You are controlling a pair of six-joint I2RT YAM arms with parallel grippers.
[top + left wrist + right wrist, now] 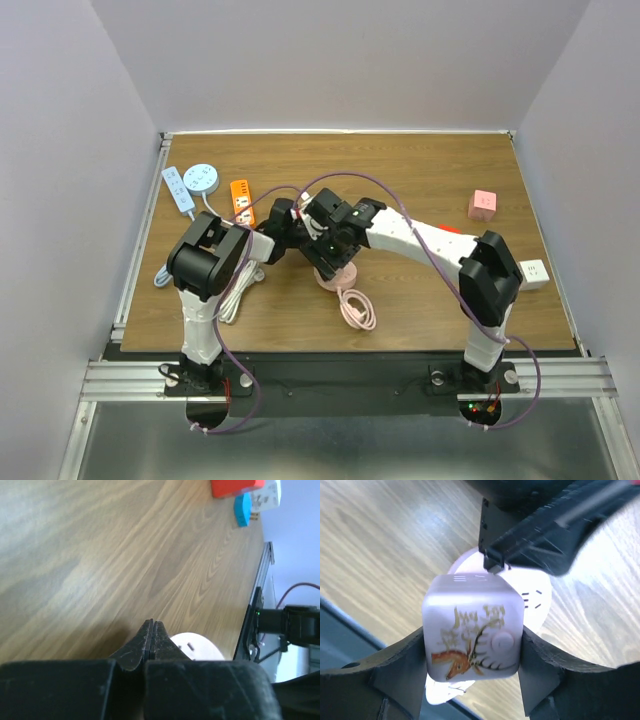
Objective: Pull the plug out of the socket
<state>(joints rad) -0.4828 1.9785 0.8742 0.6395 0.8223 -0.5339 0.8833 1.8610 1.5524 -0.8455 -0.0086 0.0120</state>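
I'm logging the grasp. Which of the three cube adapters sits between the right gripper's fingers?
The deer-printed cube adapter, on the round socket. The pink cube and the white cube lie untouched, off to the right.

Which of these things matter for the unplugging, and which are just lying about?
In the job: deer-printed cube plug, round socket under it.
Lying about: pale blue power strip, round blue socket, orange power strip, pink cube, white cube.

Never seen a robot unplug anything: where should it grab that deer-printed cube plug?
Grip the cube plug by its two flat, parallel side faces, coming from above. It stands proud of the round socket, and the right gripper clamps it that way.
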